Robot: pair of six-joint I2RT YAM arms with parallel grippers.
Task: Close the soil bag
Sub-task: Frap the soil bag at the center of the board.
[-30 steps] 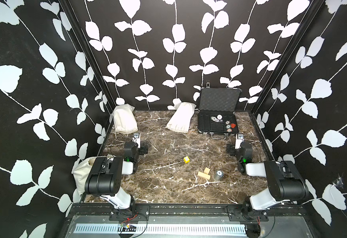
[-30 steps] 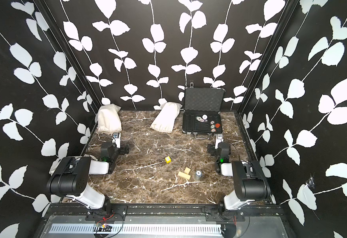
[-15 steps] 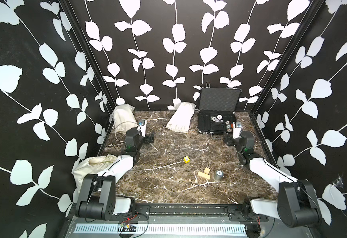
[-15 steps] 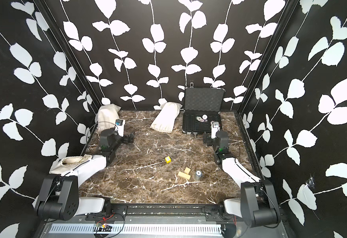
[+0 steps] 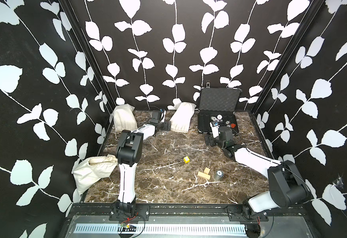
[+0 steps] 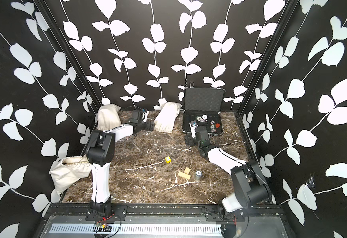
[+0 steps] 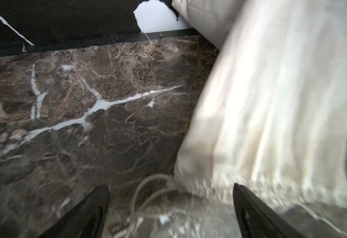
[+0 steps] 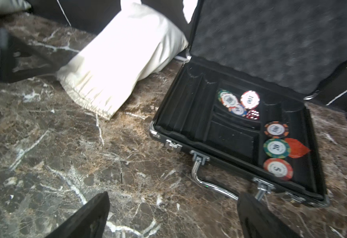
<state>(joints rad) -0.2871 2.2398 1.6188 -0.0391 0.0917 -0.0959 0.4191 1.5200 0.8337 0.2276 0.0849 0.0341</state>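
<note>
The soil bag (image 5: 182,118) (image 6: 165,119) is a cream cloth sack lying at the back middle of the marble table, gathered mouth toward the front. My left gripper (image 5: 165,125) (image 6: 150,125) sits at the left side of that mouth. In the left wrist view the left gripper (image 7: 170,186) is open, and the bag's (image 7: 271,103) drawstring loop (image 7: 145,189) lies on the table between the fingers. The right gripper (image 5: 208,141) (image 8: 174,195) is open over bare marble, in front of the case, apart from the bag (image 8: 123,61).
An open black case (image 5: 220,101) (image 8: 271,41) with poker chips stands back right. Two more cream bags lie back left (image 5: 125,118) and front left (image 5: 94,172). A yellow die (image 5: 186,159), wooden blocks (image 5: 204,174) and a small jar (image 5: 219,174) lie mid-table.
Both arms have unfolded from near the front and reached toward the back. The left gripper has arrived at the bag's mouth; the right gripper now sits before the case.
</note>
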